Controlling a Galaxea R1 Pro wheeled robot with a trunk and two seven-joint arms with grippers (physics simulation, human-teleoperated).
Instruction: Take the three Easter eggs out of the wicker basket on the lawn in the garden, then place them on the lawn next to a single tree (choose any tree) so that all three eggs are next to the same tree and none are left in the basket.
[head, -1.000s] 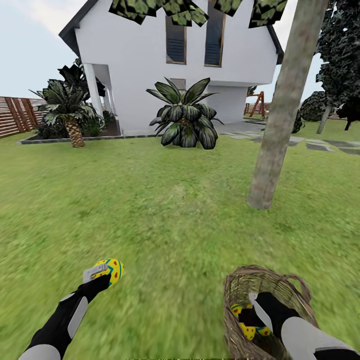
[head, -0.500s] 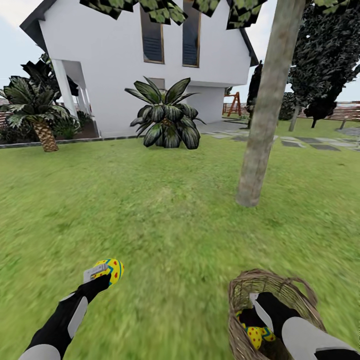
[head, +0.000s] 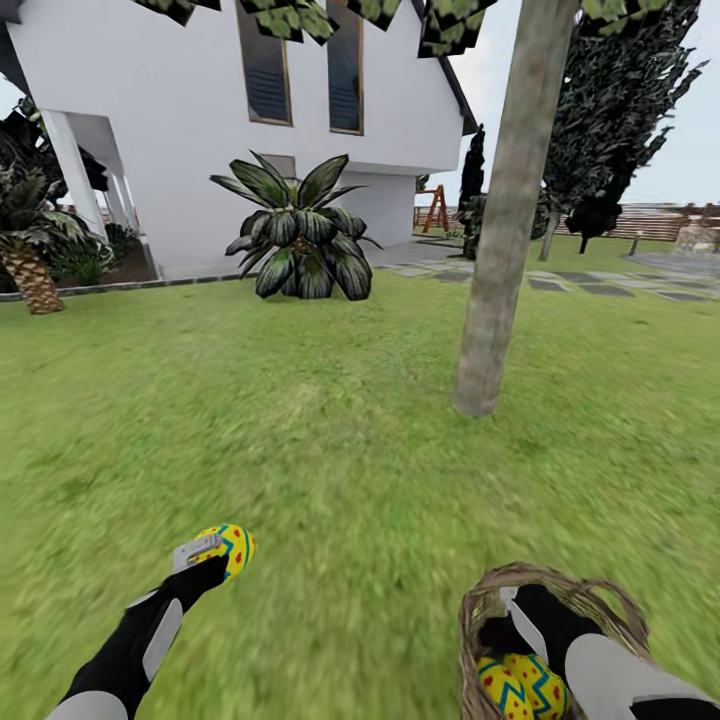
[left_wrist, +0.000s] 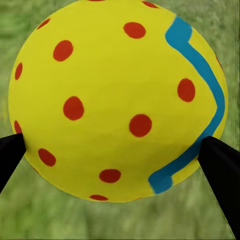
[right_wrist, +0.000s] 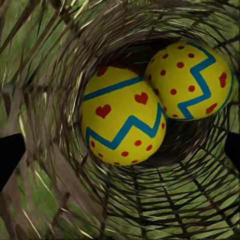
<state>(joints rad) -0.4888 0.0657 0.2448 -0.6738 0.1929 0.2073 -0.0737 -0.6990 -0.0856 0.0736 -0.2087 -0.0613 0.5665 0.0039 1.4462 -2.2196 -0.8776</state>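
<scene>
In the head view, a green lawn (head: 330, 440) is seen running up to a white house (head: 180, 120), with one grey-brown tree (head: 497, 260) trunk standing a little beyond the robot. Nearer than the tree and to its left, one Easter egg (head: 232, 547) is gripped by the left end effector (head: 215, 555) above the grass. Nearer than the tree and slightly to its right, one wicker basket (head: 490, 610) is seen with the right end effector (head: 515, 615) reaching down into it; two more eggs (head: 520, 685) can be made out inside.

In the left wrist view, the held egg (left_wrist: 117, 100) is seen clamped between two black fingertips (left_wrist: 222, 167), with blurred grass behind.

In the right wrist view, two eggs (right_wrist: 122, 117) are counted lying side by side, touching, at the bottom of the basket (right_wrist: 165, 210). The fingertips (right_wrist: 10, 157) are spread wide and nothing is grasped.

By this evidence, one egg of three has been lifted out but none is yet laid beside the tree; two remain to be removed.
</scene>
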